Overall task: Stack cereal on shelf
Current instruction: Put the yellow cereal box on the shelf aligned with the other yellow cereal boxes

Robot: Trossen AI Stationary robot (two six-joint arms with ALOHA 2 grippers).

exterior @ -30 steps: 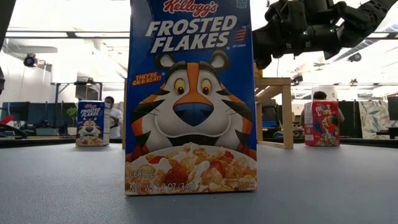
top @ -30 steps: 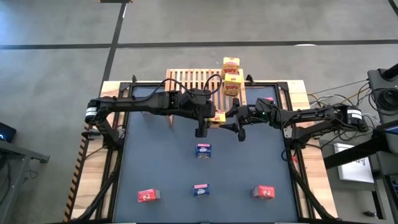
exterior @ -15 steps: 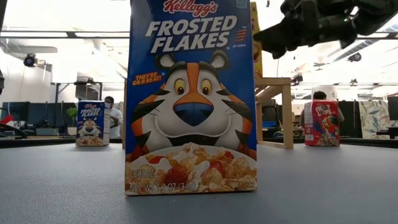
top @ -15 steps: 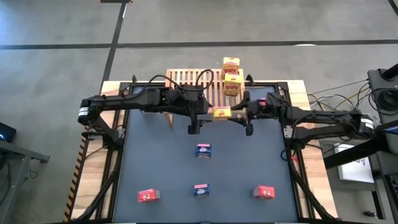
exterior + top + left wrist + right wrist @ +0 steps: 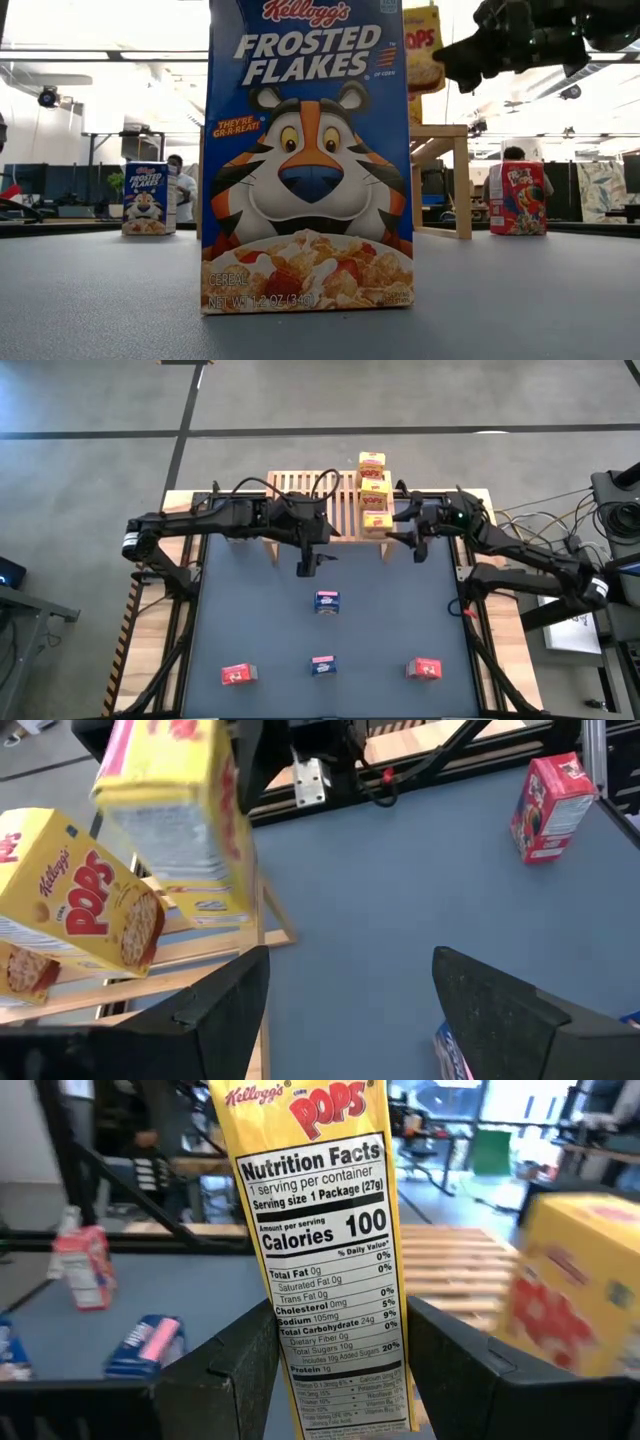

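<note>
as we read the surface (image 5: 250,620) from its near edge, two red boxes (image 5: 239,674) sit at the front corners with a blue box (image 5: 323,665) between them, and a second blue box (image 5: 326,600) lies farther in, all still loose and well apart from the shelf (image 5: 310,495). beyond that, our left jaws (image 5: 304,567) hang released and empty over the dark mat, near the rack's front edge. our right jaws (image 5: 398,540) are clenched on a yellow box (image 5: 377,522), gripping its broad faces and holding it at the front of the rack. farther back, two more yellow boxes (image 5: 372,475) already rest in a line on the slats, and the held one looks just beside the nearer of them; we cannot tell if they touch.

we judge the main risk to be a nudge: if the carried box comes down crooked or too close, it could topple its neighbours off the far edge. letting go before it sits flat across the thin bars could leave it tilted between slats
</note>
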